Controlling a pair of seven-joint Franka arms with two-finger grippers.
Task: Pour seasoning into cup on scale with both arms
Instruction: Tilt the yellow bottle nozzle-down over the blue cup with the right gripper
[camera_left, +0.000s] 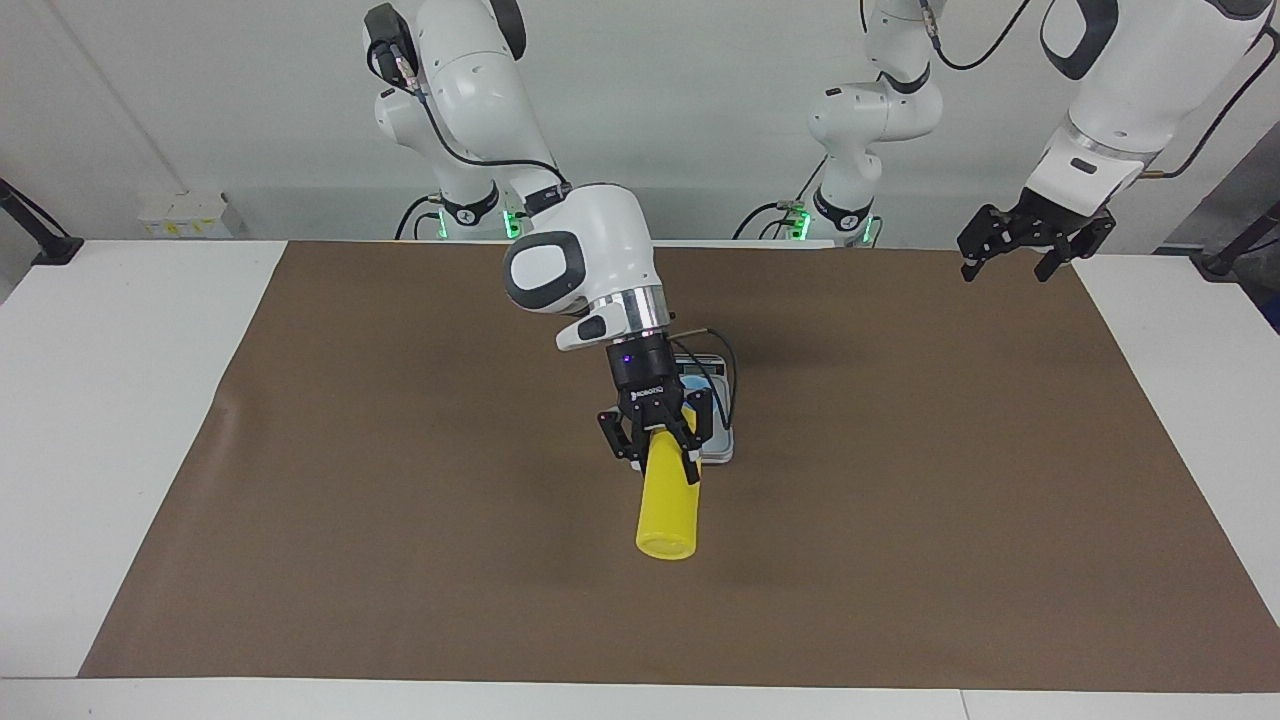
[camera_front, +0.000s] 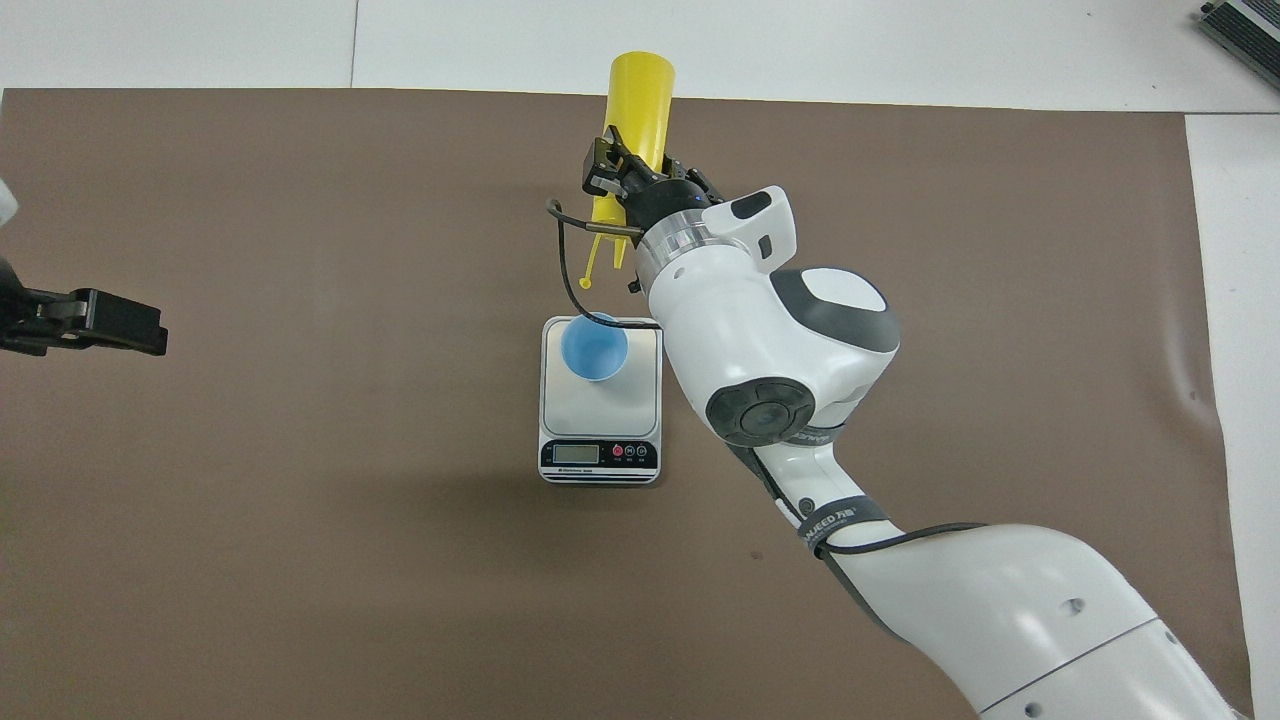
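Note:
My right gripper (camera_left: 665, 462) (camera_front: 640, 176) is shut on the seasoning, a yellow squeeze bottle (camera_left: 668, 505) (camera_front: 640, 95), which it holds tilted in the air. The bottle's base points away from the robots and its nozzle points down toward them. Nozzle and dangling cap (camera_front: 586, 283) hang over the mat just off the scale's edge, not over the cup. The light-blue cup (camera_front: 594, 347) stands upright on the grey scale (camera_front: 600, 415) (camera_left: 722, 447). In the facing view the gripper hides most of the cup. My left gripper (camera_left: 1035, 243) (camera_front: 95, 322) waits open in the air at the left arm's end of the table.
A brown mat (camera_left: 400, 500) covers most of the white table (camera_left: 120, 420). The scale's display strip (camera_front: 600, 454) faces the robots. The right arm's black cable (camera_front: 570, 270) loops over the cup's rim.

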